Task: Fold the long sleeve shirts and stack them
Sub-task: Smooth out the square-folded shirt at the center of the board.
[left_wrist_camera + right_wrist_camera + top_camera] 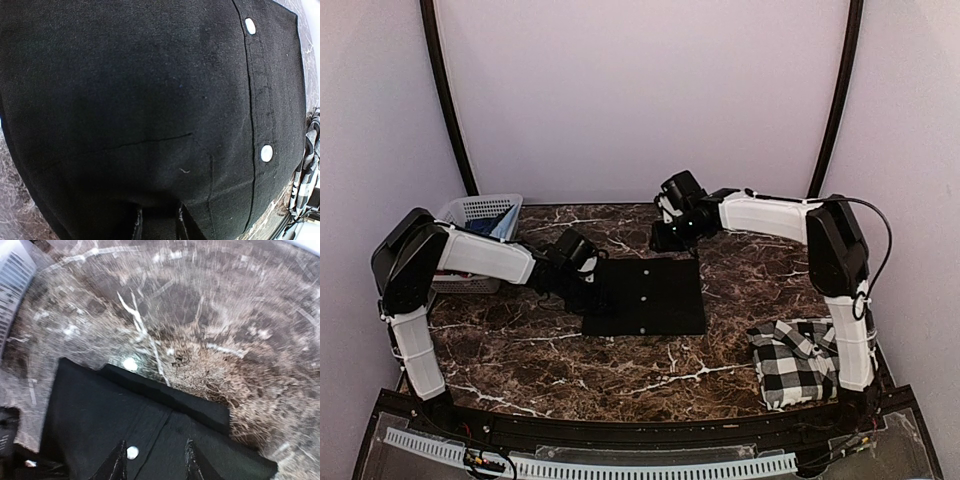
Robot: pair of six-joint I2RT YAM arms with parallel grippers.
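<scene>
The black long sleeve shirt [645,297] lies folded into a flat rectangle in the middle of the table, white buttons up. The checked long sleeve shirt [795,360] sits folded at the near right. My left gripper [588,283] is low at the black shirt's left edge. In the left wrist view black cloth [150,100] fills the frame behind the tips of the left gripper [159,220], whose narrow jaws have cloth between them. My right gripper [668,238] hovers over the shirt's far edge. The right gripper [154,460] stands open above the button placket [132,452], holding nothing.
A white lattice basket [480,212] stands at the back left, behind my left arm. The checked shirt [307,165] shows at the right edge of the left wrist view. Brown marble tabletop [520,350] surrounds both shirts.
</scene>
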